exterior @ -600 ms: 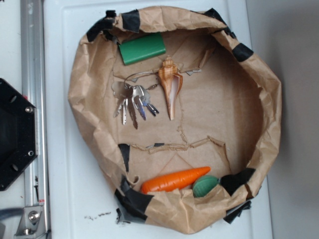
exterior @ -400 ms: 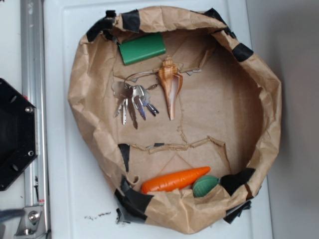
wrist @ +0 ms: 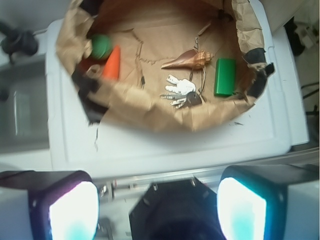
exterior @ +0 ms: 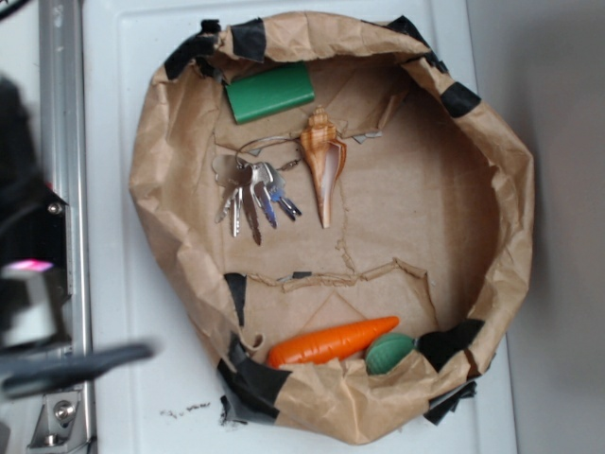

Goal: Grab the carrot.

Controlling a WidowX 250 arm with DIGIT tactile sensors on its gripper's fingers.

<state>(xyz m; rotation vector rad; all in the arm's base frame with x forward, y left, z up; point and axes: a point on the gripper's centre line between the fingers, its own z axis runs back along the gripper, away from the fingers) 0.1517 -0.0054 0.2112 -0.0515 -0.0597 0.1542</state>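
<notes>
The pincer (wrist: 159, 210) stands released, its two pale pads wide apart and empty at the bottom of the wrist view, well back from the paper nest (exterior: 515, 203). In the overhead view the arm is only a blur at the left edge.

The carrot (exterior: 331, 341) lies on its side at the near-bottom edge of the nest, its thick end toward the taped wall and its tip touching a green ball (exterior: 388, 352). A shell (exterior: 323, 170), a bunch of keys (exterior: 251, 194) and a green block (exterior: 270, 92) sit well apart from it, higher up.

The trouble, I'd say, is that crumpled wall: the carrot is tucked right under it, so a pad coming down on that side could catch the paper and drag the whole nest. The ball could get pinched in too, and the carrot looks glossy enough to slip.

The middle of the nest is open, so that side gives the cleaner way in. The white worktop (exterior: 118, 189) around it is bare.
</notes>
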